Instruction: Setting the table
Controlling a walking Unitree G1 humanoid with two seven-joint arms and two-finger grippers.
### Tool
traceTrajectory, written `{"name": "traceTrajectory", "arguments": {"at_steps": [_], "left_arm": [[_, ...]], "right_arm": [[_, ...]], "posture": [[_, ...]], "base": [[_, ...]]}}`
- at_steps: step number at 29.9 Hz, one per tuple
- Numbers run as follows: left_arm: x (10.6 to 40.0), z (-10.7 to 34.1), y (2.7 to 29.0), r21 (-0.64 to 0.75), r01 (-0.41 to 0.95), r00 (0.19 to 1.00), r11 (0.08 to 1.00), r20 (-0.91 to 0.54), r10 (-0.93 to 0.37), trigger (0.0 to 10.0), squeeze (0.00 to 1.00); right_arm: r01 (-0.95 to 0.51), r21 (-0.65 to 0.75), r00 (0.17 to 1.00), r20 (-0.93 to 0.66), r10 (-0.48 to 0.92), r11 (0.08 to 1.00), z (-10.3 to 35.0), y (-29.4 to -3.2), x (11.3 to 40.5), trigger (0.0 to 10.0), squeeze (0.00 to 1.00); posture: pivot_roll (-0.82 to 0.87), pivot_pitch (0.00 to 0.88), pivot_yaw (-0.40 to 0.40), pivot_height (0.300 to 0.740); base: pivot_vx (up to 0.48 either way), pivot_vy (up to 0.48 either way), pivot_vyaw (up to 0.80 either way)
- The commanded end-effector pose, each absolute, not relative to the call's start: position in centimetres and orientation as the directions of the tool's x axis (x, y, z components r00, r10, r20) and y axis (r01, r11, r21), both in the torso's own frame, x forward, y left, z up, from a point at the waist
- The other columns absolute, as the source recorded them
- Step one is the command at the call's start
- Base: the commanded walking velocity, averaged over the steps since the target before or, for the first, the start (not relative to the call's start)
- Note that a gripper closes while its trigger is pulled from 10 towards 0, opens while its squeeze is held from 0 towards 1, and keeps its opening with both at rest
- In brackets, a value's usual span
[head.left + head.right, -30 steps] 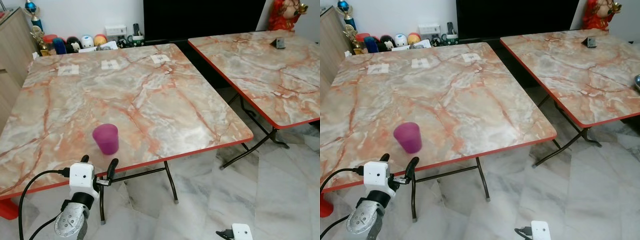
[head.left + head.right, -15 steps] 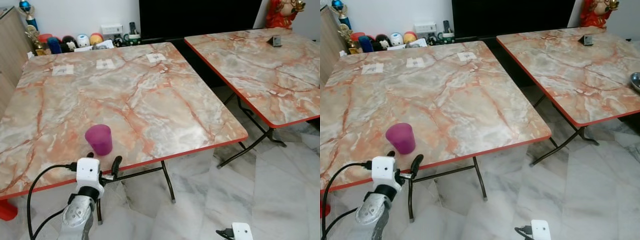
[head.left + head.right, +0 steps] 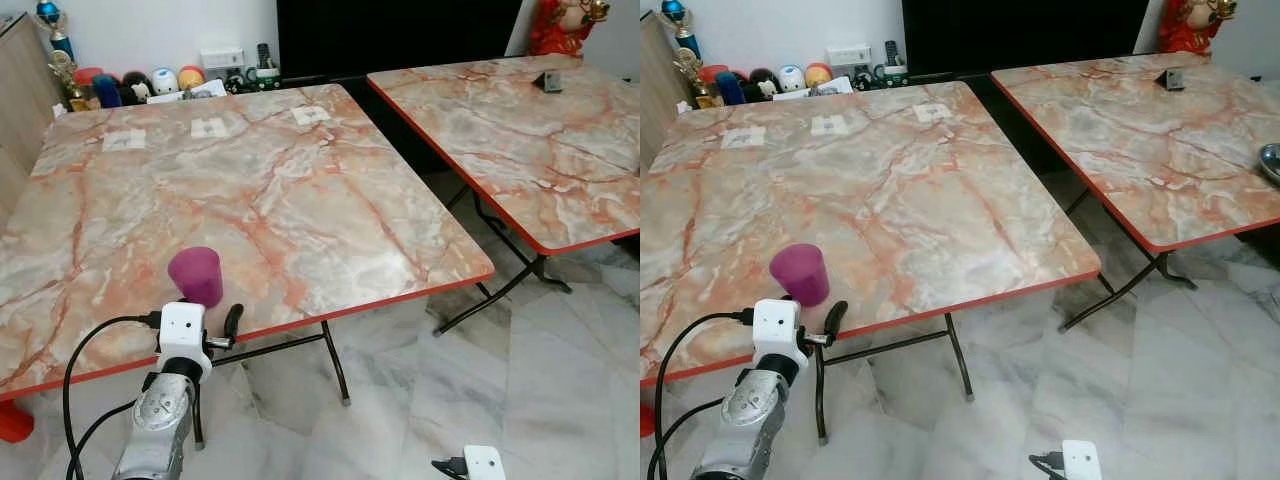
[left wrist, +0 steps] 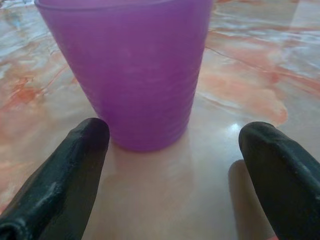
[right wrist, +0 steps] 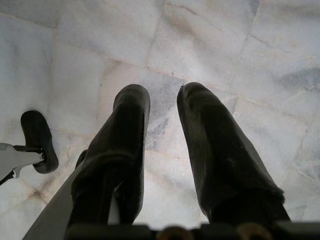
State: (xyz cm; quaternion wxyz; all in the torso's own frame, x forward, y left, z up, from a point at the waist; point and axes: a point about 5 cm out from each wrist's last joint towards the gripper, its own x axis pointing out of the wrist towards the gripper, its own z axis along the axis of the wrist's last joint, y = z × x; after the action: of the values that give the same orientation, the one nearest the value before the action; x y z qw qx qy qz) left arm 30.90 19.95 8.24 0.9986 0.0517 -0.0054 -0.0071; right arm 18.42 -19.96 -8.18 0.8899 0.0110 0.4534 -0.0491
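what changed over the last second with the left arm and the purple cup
The left gripper has moved forward over the table edge toward the purple cup, its open fingers now just short of the cup's base without gripping it. The cup stayed upright in the same spot near the table's front edge. The right gripper still hangs idle over the floor. The wider shift in the picture is camera motion.

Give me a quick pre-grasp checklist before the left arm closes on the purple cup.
1. Cup upright on the table: ok.
2. Left gripper jaws open wider than the cup's base: ok.
3. Cup between the fingers: not ok; it stands just ahead of the tips and off centre, nearer one finger.
4. Fingers touching the cup: cannot tell on the nearer side.
5. Table around the cup free of other things: ok.
6. Right gripper out of the way, hanging over the floor: ok.
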Motion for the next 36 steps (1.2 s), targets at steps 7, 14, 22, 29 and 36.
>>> {"name": "traceTrajectory", "arguments": {"at_steps": [7, 14, 22, 29, 36], "left_arm": [[31.8, 8.4, 20.2, 0.083, -0.031, 0.999, 0.996, 0.012, 0.03, 10.0, 0.0], [32.9, 8.8, 19.5, 0.042, -0.039, 0.999, 0.998, 0.01, 0.039, 10.0, 0.0], [33.3, 8.7, 19.4, 0.036, -0.06, 0.998, 0.998, -0.006, 0.06, 10.0, 0.0], [33.8, 8.5, 19.2, 0.023, -0.088, 0.996, 0.996, -0.02, 0.088, 10.0, 0.0], [34.4, 8.9, 18.6, 0.002, -0.083, 0.997, 0.997, -0.011, 0.083, 10.0, 0.0]], "right_arm": [[0.11, -0.024, 0.575, -0.814, -0.084, 0.994, -8.4, -20.0, 18.0, 10.0, 0.0], [0.109, -0.024, 0.575, -0.814, -0.083, 0.994, -8.4, -20.0, 18.0, 10.0, 0.0], [0.11, -0.024, 0.574, -0.815, -0.083, 0.994, -8.4, -20.0, 18.0, 10.0, 0.0], [0.107, -0.025, 0.573, -0.815, -0.082, 0.994, -8.4, -20.0, 18.0, 10.0, 0.0], [0.106, -0.028, 0.574, -0.815, -0.084, 0.994, -8.3, -20.1, 18.0, 10.0, 0.0]], "posture": [[0.04, 0.099, -0.01, 0.74], [0.04, 0.099, -0.01, 0.74], [0.03, 0.099, -0.008, 0.74], [0.03, 0.099, -0.013, 0.74], [0.03, 0.099, -0.017, 0.74]], "base": [[0.0, 0.0, 0.0], [0.0, 0.0, 0.0], [0.0, 0.0, 0.0], [0.0, 0.0, 0.0], [0.0, 0.0, 0.0]]}}
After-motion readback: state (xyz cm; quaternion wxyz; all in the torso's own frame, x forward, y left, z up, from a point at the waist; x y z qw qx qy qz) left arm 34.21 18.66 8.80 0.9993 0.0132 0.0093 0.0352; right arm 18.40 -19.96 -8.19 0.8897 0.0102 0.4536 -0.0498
